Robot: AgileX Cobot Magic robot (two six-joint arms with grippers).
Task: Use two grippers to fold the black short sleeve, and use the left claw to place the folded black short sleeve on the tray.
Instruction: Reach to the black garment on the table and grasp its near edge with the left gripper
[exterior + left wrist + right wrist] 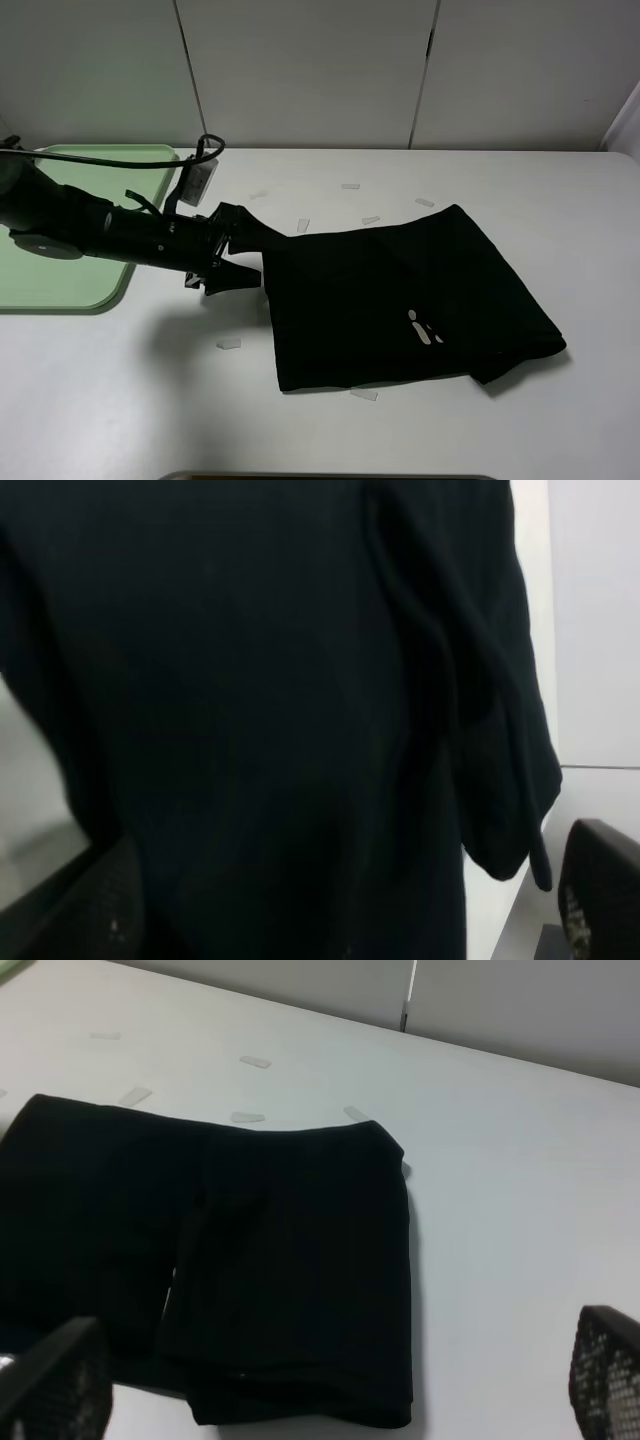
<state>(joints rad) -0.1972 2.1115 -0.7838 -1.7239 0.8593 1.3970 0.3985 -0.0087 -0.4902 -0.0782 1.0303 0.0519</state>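
The black short sleeve (pixel 400 300) lies folded into a rough rectangle right of the table's middle, with a bit of pale lettering (pixel 425 330) showing. My left gripper (pixel 232 250) reaches in from the left to the shirt's left edge. It is open, its fingers (pixel 80 910) spread wide, and black cloth (pixel 260 700) fills the space between them in the left wrist view. The pale green tray (pixel 60 285) sits at the far left, partly under the left arm. My right gripper (pixel 335 1390) is open and empty above the table beside the shirt (pixel 250 1250); the exterior high view does not show it.
Several small pale tape strips (pixel 228 344) lie on the white table around the shirt. A black cable (pixel 120 160) loops from the left arm over the tray. Grey wall panels (pixel 300 70) close off the back.
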